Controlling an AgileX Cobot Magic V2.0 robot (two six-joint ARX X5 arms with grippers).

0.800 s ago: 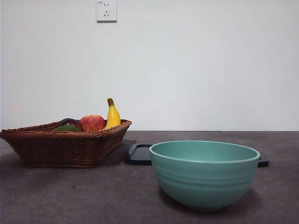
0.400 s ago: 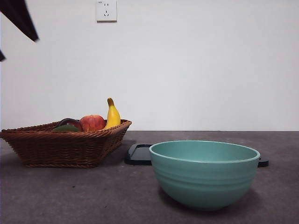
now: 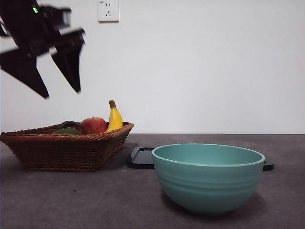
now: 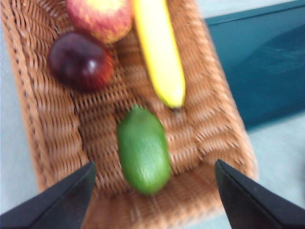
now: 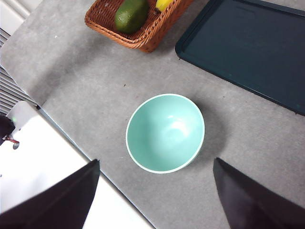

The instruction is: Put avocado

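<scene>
The avocado (image 4: 143, 151) is a smooth green oval lying in the wicker basket (image 4: 205, 119), beside a banana (image 4: 158, 50). In the front view only its green top (image 3: 67, 130) shows above the basket rim (image 3: 66, 137). My left gripper (image 4: 152, 191) hangs open above the basket, its jaws spread wide on either side of the avocado; in the front view the left gripper (image 3: 62, 93) is at the upper left, well above the fruit. My right gripper (image 5: 155, 191) is open off to the side of the teal bowl (image 5: 165, 132), holding nothing. The avocado (image 5: 131, 14) also shows there.
The basket also holds a red apple (image 3: 94, 125), a dark red-purple fruit (image 4: 82, 60) and the banana (image 3: 114, 117). A teal bowl (image 3: 208, 175) stands near the front. A dark flat tray (image 3: 142, 157) lies behind it, next to the basket.
The left arm has come down into the front view from the top left corner, and now its open jaws hang above the basket. The fruit and bowl have not moved.
</scene>
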